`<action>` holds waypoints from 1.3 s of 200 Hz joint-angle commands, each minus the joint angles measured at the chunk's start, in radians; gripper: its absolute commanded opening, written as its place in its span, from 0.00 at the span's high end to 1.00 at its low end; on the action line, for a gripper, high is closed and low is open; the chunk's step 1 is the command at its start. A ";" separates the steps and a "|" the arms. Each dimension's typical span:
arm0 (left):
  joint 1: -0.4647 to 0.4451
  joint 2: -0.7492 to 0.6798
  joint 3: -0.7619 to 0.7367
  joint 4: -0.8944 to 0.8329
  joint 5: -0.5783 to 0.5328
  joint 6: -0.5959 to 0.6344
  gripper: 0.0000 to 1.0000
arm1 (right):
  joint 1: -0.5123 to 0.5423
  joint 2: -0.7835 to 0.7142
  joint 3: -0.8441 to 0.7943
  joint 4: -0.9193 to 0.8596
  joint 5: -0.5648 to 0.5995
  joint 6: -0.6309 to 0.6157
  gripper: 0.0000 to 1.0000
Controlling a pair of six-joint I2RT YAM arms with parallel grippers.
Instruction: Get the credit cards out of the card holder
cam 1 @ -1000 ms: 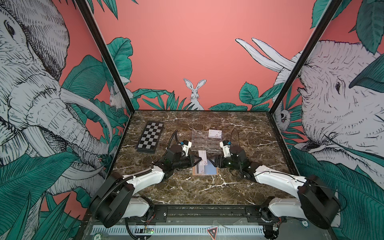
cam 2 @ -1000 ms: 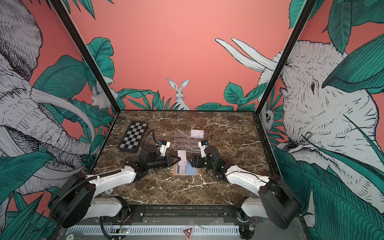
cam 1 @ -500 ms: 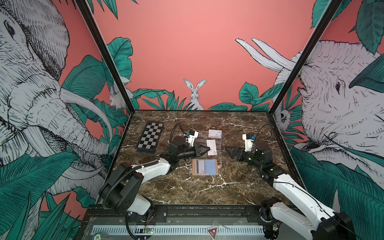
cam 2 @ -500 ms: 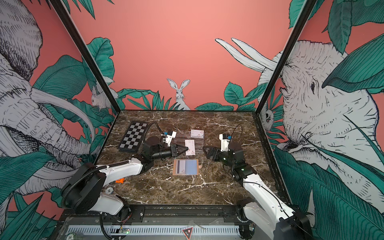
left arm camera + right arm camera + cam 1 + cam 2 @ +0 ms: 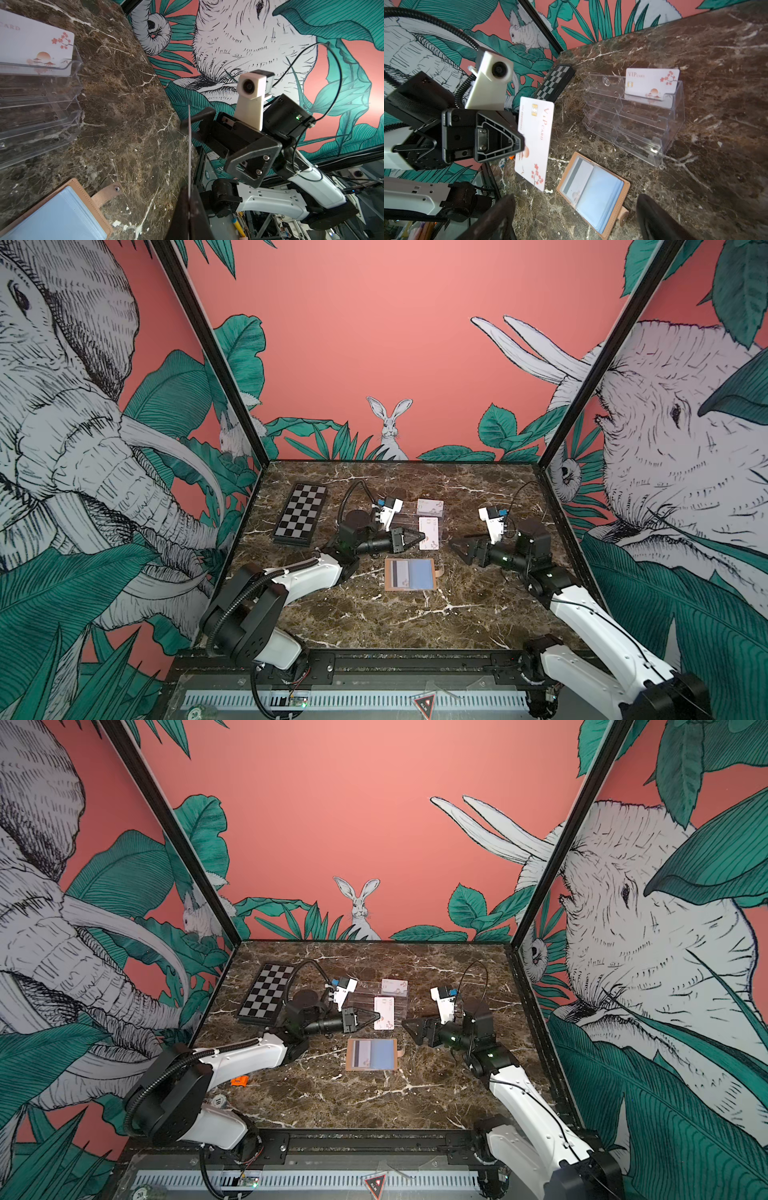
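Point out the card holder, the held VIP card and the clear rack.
card holder (image 5: 90,208), left wrist view, stitched tan border
held VIP card (image 5: 537,141), right wrist view, printed face
clear rack (image 5: 633,133), right wrist view, empty lower tier

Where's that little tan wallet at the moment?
In both top views the card holder lies open and flat near the middle of the marble table, just in front of the clear rack.

The card holder (image 5: 56,209) runs off the left wrist view's edge.
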 commanded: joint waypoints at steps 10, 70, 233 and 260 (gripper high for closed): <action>0.002 -0.049 -0.005 0.036 -0.004 0.046 1.00 | -0.004 -0.011 0.021 0.047 -0.039 -0.056 0.13; -0.004 -0.043 -0.034 0.180 -0.004 -0.046 1.00 | -0.003 0.149 0.080 0.221 -0.196 0.119 0.28; -0.039 0.078 -0.019 0.341 -0.003 -0.143 1.00 | 0.019 0.231 0.060 0.443 -0.272 0.285 0.59; -0.041 0.098 -0.016 0.374 0.002 -0.161 1.00 | 0.018 0.237 0.055 0.442 -0.274 0.285 0.63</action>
